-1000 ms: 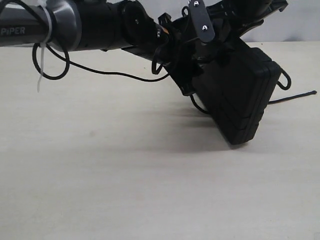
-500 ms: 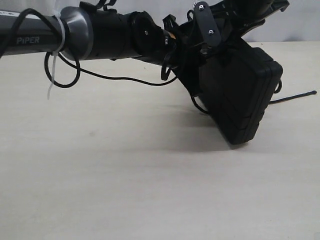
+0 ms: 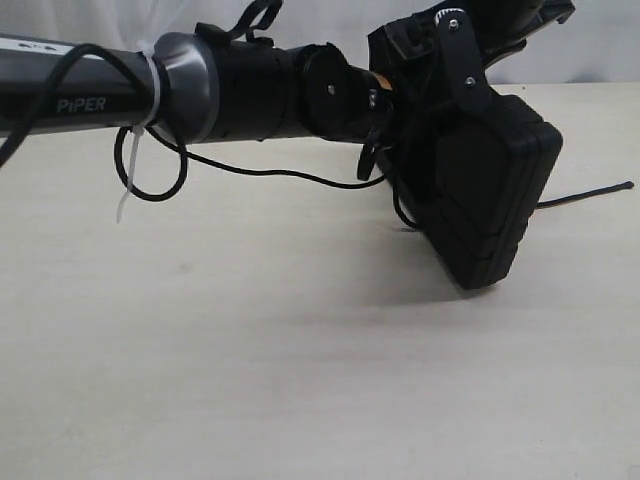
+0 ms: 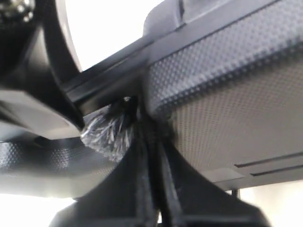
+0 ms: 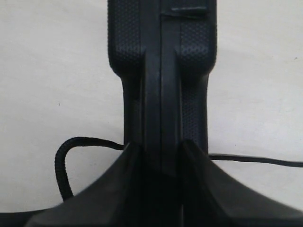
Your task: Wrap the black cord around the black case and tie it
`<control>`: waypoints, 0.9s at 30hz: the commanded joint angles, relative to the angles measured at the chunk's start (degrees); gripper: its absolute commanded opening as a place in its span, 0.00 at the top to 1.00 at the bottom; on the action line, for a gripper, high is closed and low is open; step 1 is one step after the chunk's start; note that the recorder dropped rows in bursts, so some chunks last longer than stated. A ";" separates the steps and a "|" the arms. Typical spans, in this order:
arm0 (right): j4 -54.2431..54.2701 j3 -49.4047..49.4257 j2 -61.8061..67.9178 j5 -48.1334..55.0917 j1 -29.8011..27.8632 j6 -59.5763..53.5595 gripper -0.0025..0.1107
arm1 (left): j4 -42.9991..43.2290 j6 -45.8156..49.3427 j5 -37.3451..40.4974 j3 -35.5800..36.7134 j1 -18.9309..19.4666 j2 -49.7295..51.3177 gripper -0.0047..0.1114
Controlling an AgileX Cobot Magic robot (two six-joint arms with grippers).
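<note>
- Over the right side of the pale tabletop (image 3: 250, 350), the black case (image 3: 490, 200) hangs tilted, one broad face turned toward the exterior camera. Its lowest corner is close to the surface, but I cannot tell whether it touches.
- The right gripper (image 5: 161, 156) clamps a narrow edge of the case, one finger on each side.
- The left gripper (image 4: 149, 137) sits against the case's upper left edge, its jaws pressed tight together on the black cord (image 3: 270, 172). The cord's frayed tuft (image 4: 106, 135) sticks out right at the fingertips.
- The left arm's own thin cable sags in a slack line back along it. A stretch of the cord trails out from behind the case and lies on the table to the right.
- A thicker black cable (image 3: 150, 190) loops under that arm, bound by a white zip tie (image 3: 125, 195).
</note>
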 commanded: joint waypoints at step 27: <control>6.73 15.70 1.24 -9.03 11.49 -1.41 0.94 | 1.04 -15.99 37.80 0.05 29.08 -9.66 0.47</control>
